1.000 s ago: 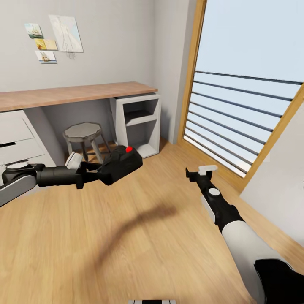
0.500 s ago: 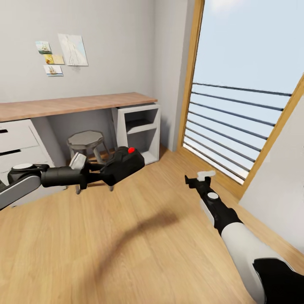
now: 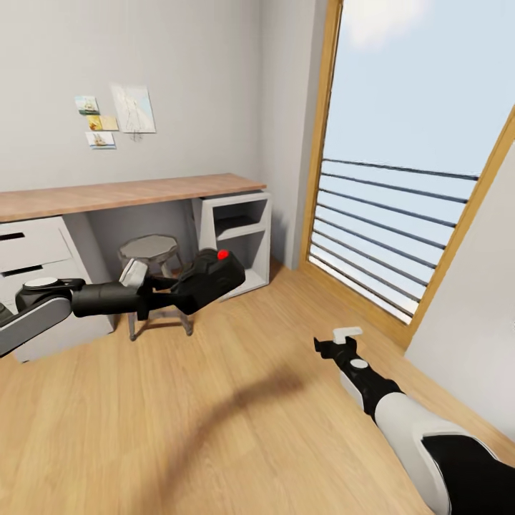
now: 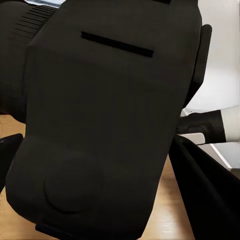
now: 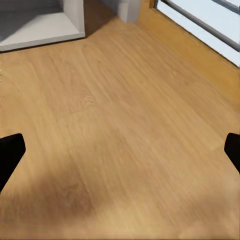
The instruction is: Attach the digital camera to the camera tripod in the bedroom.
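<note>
I have the digital camera (image 3: 209, 277) pinched in my left gripper (image 3: 166, 292), held out over the floor (image 3: 236, 400) near the stool (image 3: 150, 250), my right gripper (image 3: 342, 342) spread and empty, and I judge the tripod lies elsewhere, so I must turn.

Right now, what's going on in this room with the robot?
The left gripper is shut on the digital camera and holds it out in the air above the wood floor, in front of a desk and a stool. The right gripper is open, holding nothing, near the window.
</note>
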